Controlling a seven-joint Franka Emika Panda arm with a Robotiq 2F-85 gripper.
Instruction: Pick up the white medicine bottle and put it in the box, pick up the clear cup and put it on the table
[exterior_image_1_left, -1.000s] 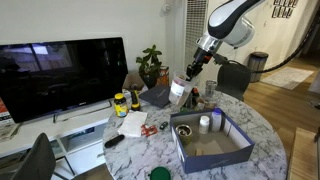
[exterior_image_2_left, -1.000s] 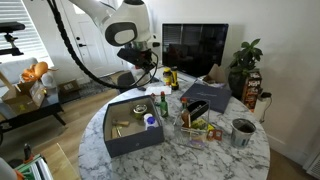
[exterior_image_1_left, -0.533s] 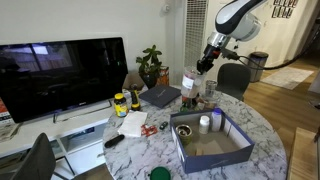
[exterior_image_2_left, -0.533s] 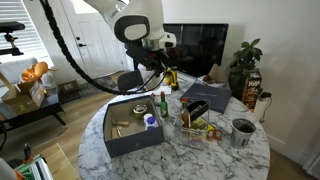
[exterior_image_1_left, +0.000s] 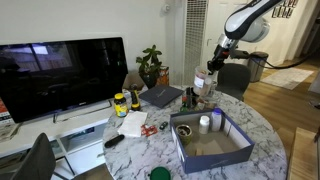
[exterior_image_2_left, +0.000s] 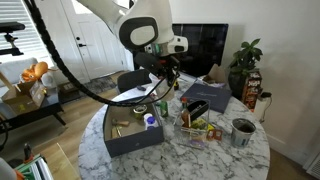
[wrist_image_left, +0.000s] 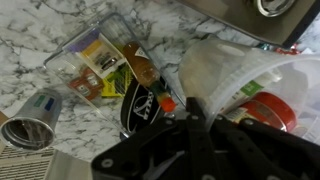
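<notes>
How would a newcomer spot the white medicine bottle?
On the round marble table, find the shallow dark blue-grey box. The white medicine bottle stands upright inside, near one end wall. It is the only plain white cylinder there, between a round dark bowl and a white bottle with a blue cap.

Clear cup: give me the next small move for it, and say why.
Probably shift the clear cup sideways over bare marble before lowering it. In the wrist view the gripper appears to hold it above the table, with a tray of packets close below, so going straight down would likely land it on clutter.
</notes>
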